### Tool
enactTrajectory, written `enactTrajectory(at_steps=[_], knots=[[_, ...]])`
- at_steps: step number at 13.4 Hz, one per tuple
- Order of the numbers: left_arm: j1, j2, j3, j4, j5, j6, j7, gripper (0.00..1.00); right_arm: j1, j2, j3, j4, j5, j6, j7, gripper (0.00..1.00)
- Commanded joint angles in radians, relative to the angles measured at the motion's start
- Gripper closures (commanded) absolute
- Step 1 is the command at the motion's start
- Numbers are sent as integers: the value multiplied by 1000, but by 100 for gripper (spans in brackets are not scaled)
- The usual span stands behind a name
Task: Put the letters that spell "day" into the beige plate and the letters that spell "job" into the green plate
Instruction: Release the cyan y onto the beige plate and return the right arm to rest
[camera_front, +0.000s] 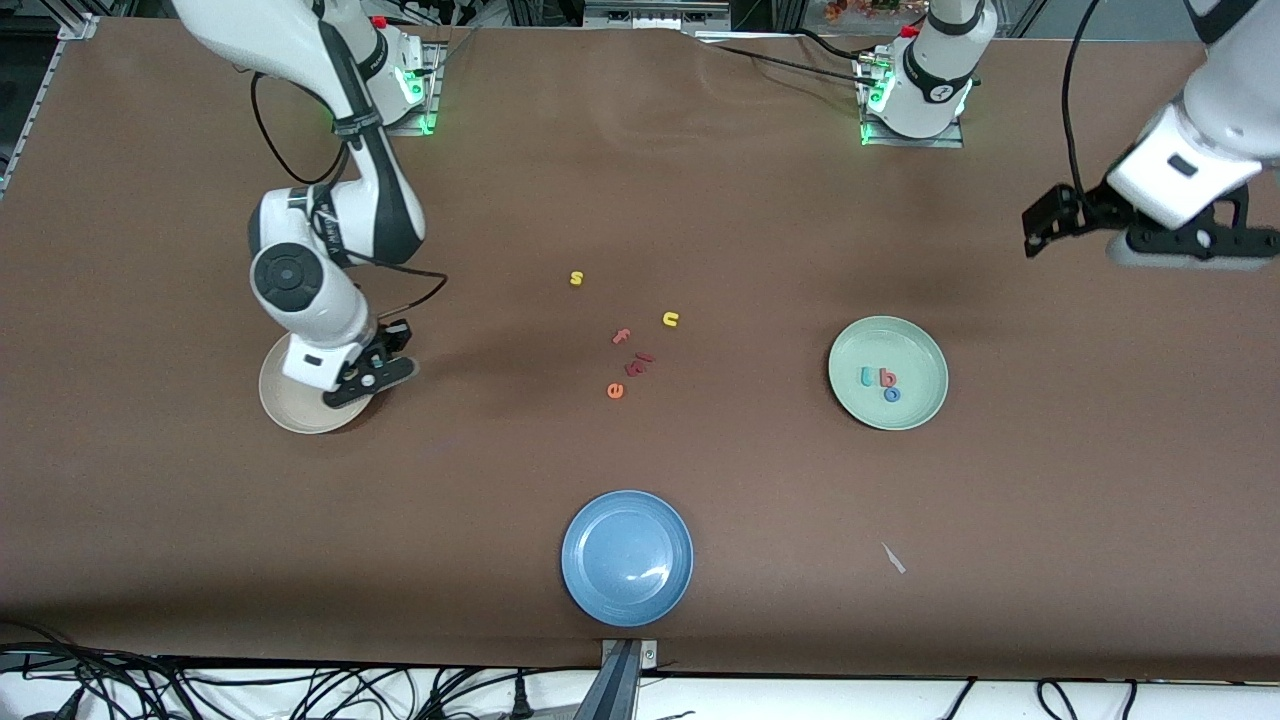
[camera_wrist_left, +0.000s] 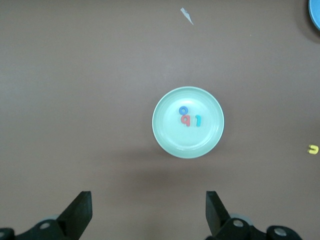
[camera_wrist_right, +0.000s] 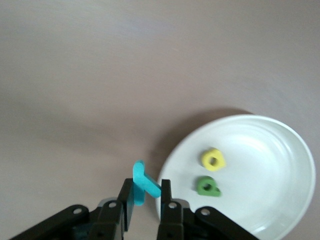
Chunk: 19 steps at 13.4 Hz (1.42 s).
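My right gripper (camera_front: 375, 365) (camera_wrist_right: 147, 192) hangs over the rim of the beige plate (camera_front: 285, 405) (camera_wrist_right: 260, 150), shut on the teal y (camera_wrist_right: 144, 184). In that plate lie the yellow a (camera_wrist_right: 213, 159) and the dark green d (camera_wrist_right: 207, 186). The green plate (camera_front: 912, 345) (camera_wrist_left: 170, 135) toward the left arm's end holds the teal j (camera_front: 867, 377) (camera_wrist_left: 198, 120), the salmon-red b (camera_front: 884, 377) (camera_wrist_left: 186, 120) and the blue o (camera_front: 891, 394) (camera_wrist_left: 183, 110). High over the table's left-arm end, my left gripper (camera_front: 1040, 228) (camera_wrist_left: 148, 200) waits open and empty.
A blue plate (camera_front: 627, 557) sits near the front edge at mid-table. Loose letters lie in the middle: a yellow s (camera_front: 576, 279), a yellow n (camera_front: 670, 319), a reddish f (camera_front: 621, 336), an orange e (camera_front: 615, 391) and other red pieces (camera_front: 640, 363). A paper scrap (camera_front: 893, 558) lies nearby.
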<state>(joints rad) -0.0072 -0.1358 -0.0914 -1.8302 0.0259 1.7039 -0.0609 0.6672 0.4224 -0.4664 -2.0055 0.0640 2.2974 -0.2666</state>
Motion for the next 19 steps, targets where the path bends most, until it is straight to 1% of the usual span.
enactTrajectory(at_steps=[1,2,3,4,6,7,8,11,13,17,18,19], knots=[[1,-47,4,-54,-21,36,24,0,-60,39,-1,23,-10,11,15,97],[1,-38,4,-40,-21,33,23,0,-89,54,-1,36,-13,14,12,93],[3,-22,4,-20,-21,20,24,0,-107,62,0,54,-13,14,12,63],[12,11,6,27,-23,-4,24,0,-110,71,0,65,-3,14,14,1],[29,109,4,171,-21,-68,24,0,-100,65,5,86,2,-9,23,0],[27,134,2,213,-21,-87,24,0,-97,62,8,97,5,-36,36,0],[17,143,-1,222,-21,-87,23,0,-95,62,17,115,7,-79,79,0],[24,143,-4,218,-23,-93,30,0,-86,59,71,194,5,-234,234,0],[29,143,-4,216,-23,-96,29,0,-60,59,75,244,5,-358,318,0],[29,140,-4,216,-29,-119,27,0,-35,47,80,272,5,-461,366,0],[30,140,-2,216,-29,-119,27,0,-3,38,74,266,4,-463,379,0],[29,140,-2,216,-27,-121,27,0,5,-2,78,261,2,-475,430,0]])
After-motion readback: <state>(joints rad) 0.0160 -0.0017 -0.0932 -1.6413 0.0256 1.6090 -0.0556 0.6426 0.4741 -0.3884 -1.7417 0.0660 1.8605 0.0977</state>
